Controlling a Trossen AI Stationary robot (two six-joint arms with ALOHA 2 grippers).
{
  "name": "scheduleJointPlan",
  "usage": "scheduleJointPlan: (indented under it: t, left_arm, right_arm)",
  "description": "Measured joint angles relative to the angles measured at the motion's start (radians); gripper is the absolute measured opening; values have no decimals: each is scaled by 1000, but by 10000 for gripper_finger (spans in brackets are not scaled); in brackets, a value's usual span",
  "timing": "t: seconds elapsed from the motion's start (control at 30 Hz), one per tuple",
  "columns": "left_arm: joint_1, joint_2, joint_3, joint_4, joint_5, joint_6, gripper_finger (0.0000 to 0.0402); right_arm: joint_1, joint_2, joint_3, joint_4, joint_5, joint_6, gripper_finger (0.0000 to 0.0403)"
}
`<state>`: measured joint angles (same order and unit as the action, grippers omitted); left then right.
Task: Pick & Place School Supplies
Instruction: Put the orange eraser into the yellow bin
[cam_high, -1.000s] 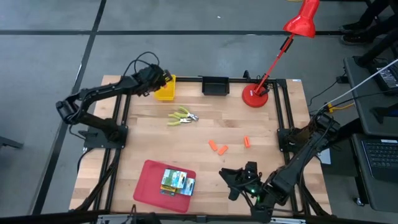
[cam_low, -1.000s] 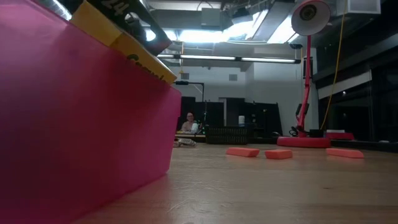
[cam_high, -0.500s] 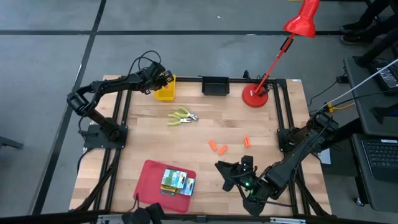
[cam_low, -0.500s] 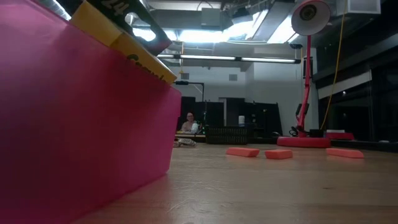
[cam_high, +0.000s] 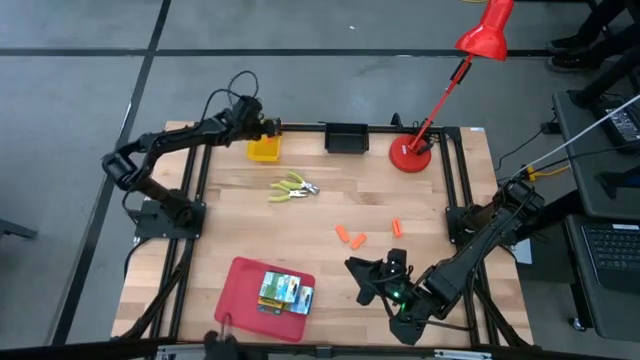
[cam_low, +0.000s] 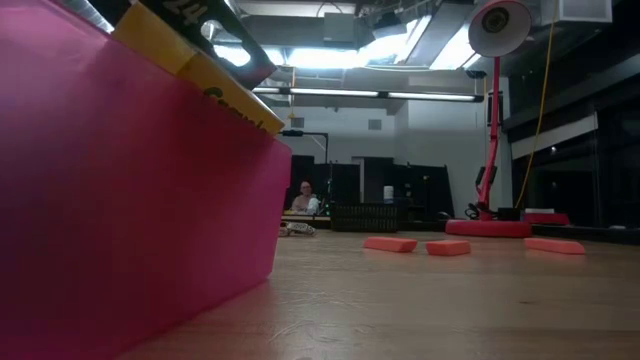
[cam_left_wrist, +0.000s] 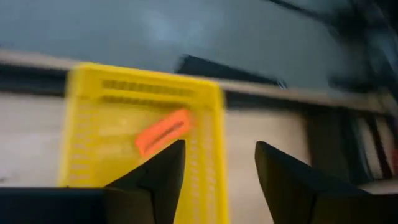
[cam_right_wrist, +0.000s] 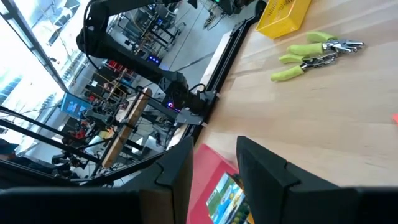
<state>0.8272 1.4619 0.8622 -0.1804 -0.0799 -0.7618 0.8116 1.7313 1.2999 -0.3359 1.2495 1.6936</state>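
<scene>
Left pincer (cam_high: 262, 128) is now spreading wide over the yellow basket (cam_high: 264, 150) at the far left edge of the table (cam_high: 330, 205), after sitting narrow a second ago; its arm is reaching in from the left side. One orange piece (cam_left_wrist: 163, 131) is lying inside the basket, below the parted fingers (cam_left_wrist: 155, 174), not touching them. Nothing is sitting between the jaws in the left wrist view.

Right pincer (cam_high: 372, 283) is hovering high near the front right of the table, slightly shifted from a second ago, fingers (cam_right_wrist: 261, 165) standing partly apart with nothing between them. It is pointing toward the red tray (cam_high: 238, 292) at front left.

Green-and-yellow boxes (cam_high: 285, 292) are lying on the red tray. Yellow-green implements with metal tips (cam_high: 292, 187) are lying together on bare wood near the table's middle left, well apart from both pincers. Three orange pieces (cam_high: 352, 238) are lying loose on the wood right of centre, two close together and one (cam_high: 397, 228) a bit farther right, between the implements and the right arm.

Black bin (cam_high: 346, 138) is sitting at the far edge, just beside the base of the red desk lamp (cam_high: 412, 155). Low view is showing the tray wall (cam_low: 130, 220) up close and the loose orange pieces (cam_low: 390, 243) beyond it.
</scene>
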Motion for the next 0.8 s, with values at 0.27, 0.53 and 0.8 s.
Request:
scheduleJointPlan:
  t: [0.27, 0.53, 0.8]
  left_arm:
    - [-370, -152, 0, -123, 145, 511, 172]
    - [-855, -117, 0, -69, -117, 793, 159]
    - [-884, 169, 157, -167, -81, 783, 159]
  right_arm:
    - [4, 0, 0, 1, 14, -11, 128]
    - [44, 0, 0, 0, 89, -3, 128]
    - [76, 0, 0, 0, 84, 1, 128]
